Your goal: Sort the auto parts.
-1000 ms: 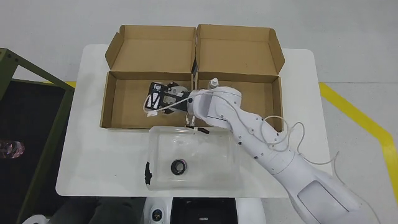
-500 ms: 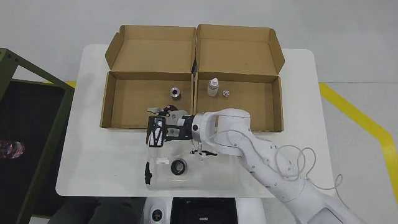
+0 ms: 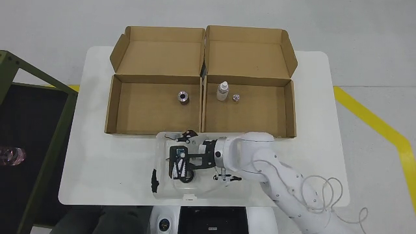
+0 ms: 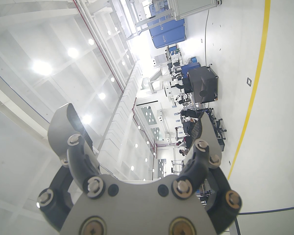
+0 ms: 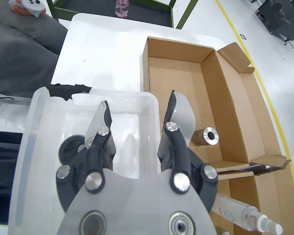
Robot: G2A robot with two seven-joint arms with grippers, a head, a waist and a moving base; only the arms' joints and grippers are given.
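From above, I count three parts already sorted: a sleeve [image 3: 182,96] in the left box [image 3: 123,127], and a bottle [image 3: 223,90] beside a small part [image 3: 236,97] in the right box [image 3: 286,127]. My right claw [image 3: 177,164] hangs over the bin [image 3: 162,149] at the near edge of the counter [image 3: 97,136]. On the left wrist camera, the left claw [image 4: 134,118] points out across the room, jaws apart and holding nothing. On the right wrist camera, the right claw [image 5: 139,105] is about half open and empty above the bin [image 5: 27,135], with a black ring [image 5: 68,149] lying on the bin floor just beside one finger. I see nothing else in there, so I judge the ring to be the last part left to sort.
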